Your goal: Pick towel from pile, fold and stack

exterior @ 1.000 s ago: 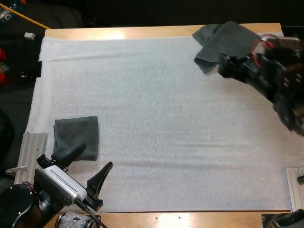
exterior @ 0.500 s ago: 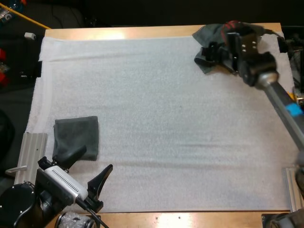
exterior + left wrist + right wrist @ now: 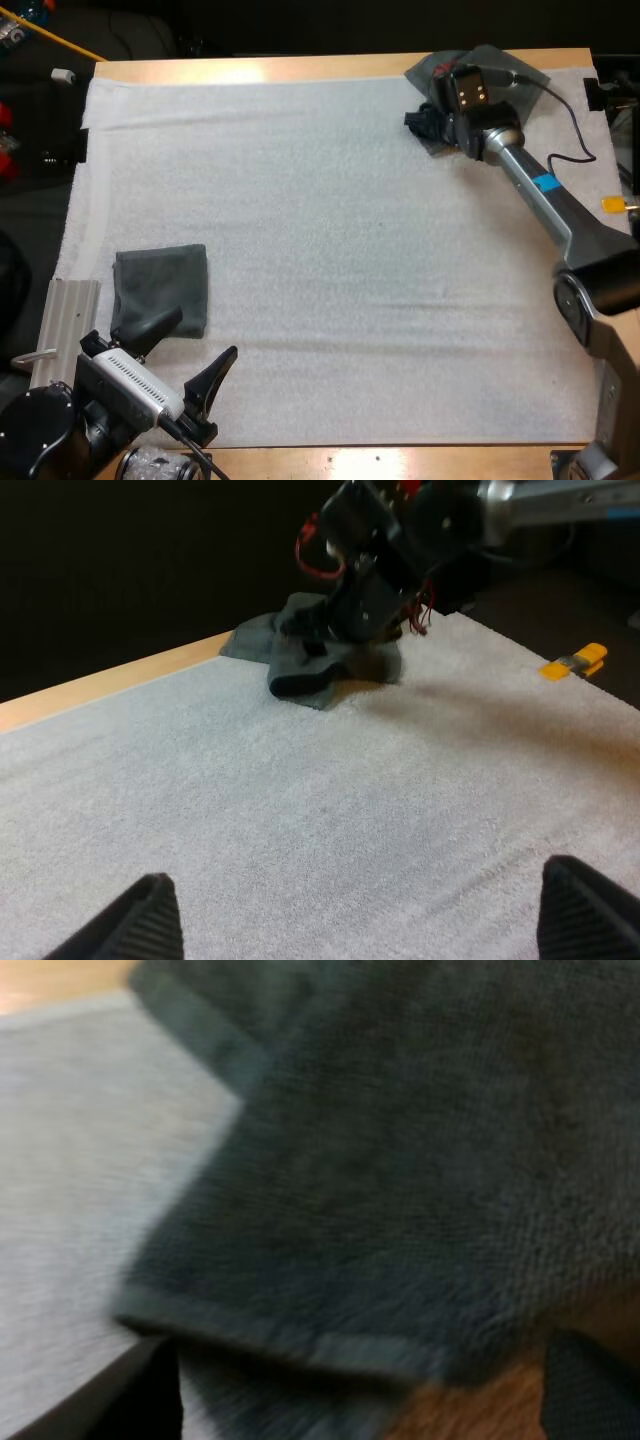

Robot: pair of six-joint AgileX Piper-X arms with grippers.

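Observation:
A crumpled dark grey-green towel [image 3: 440,72] lies at the mat's far right corner. My right gripper [image 3: 420,119] is down at its near-left edge. From the right wrist the towel [image 3: 400,1160] is very close, and the right gripper [image 3: 370,1400] is open, its fingers wide apart on either side of the towel's hem. A folded towel [image 3: 160,288] lies flat at the near left of the mat. My left gripper [image 3: 195,338] hovers just in front of it, open and holding nothing. The left wrist view shows the crumpled towel [image 3: 295,665] far off, with the other arm's gripper [image 3: 360,610] on it.
The white mat [image 3: 330,260] covers most of the wooden table. A metal rail [image 3: 65,320] sits at the mat's near left edge. Another rail [image 3: 620,395] sits at the near right. An orange clip [image 3: 572,661] lies on the mat near the right arm.
My right arm has stretched out and swung left over the far right corner, bringing its gripper down to the crumpled towel's edge. The left arm and folded towel have not moved.

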